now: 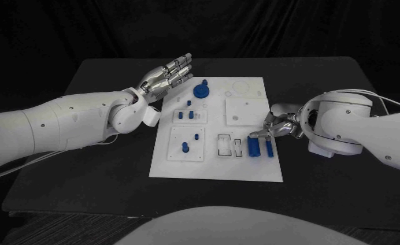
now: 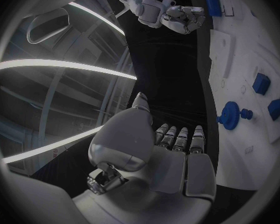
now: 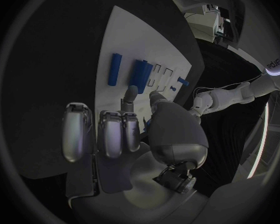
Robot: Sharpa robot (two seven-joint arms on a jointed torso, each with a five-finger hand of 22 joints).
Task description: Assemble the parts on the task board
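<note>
The white task board (image 1: pixel 213 167) lies mid-table. A round blue gear (image 1: pixel 201 91) sits near its far edge, and small blue pieces (image 1: pixel 190 115) stand in the left-hand sockets. Two long blue parts (image 1: pixel 252 148) (image 1: pixel 268 147) lie at the near right. My left hand (image 1: pixel 171 74) hovers flat with fingers stretched out over the board's far left corner, holding nothing. My right hand (image 1: pixel 271 127) hangs at the board's right edge, fingertips just beyond the long parts. In the right wrist view, thumb and forefinger (image 3: pixel 132 92) point at the board with nothing between them, short of the long parts (image 3: pixel 140 74).
The black table (image 1: pixel 100 164) extends well past the board on both sides. In the left wrist view the gear (image 2: pixel 230 117) and two blue blocks (image 2: pixel 261 83) lie beyond my left hand (image 2: pixel 159 159), with my right hand (image 2: pixel 184 17) across the board.
</note>
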